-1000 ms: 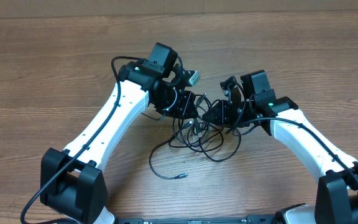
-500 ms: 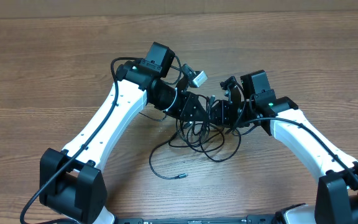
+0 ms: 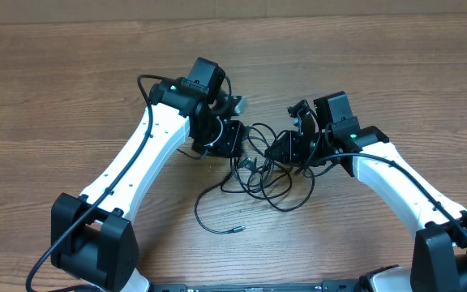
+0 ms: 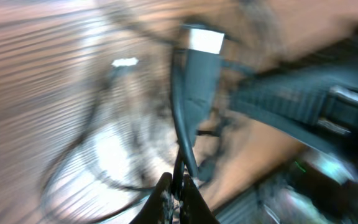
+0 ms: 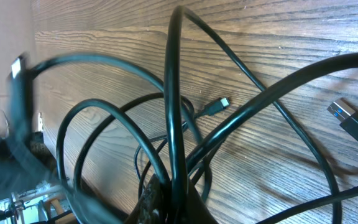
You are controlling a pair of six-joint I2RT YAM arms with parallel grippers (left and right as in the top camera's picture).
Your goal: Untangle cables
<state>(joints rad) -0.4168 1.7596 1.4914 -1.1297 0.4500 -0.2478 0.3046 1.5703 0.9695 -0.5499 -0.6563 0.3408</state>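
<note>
Mid-separation, I judge. My left gripper (image 3: 232,135) and right gripper (image 3: 287,148) each clenched on a strand of the cables (image 3: 267,186); knot between them. Next: spread the arms gently, watching for loops cinching.

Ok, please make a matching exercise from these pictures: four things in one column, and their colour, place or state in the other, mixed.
1 left gripper
2 cables
3 table
4 loose plug

A brown wood
B lying apart from the tangle
C shut on a cable
D black tangled loops

Pairs: 1-C, 2-D, 3-A, 4-B
</note>
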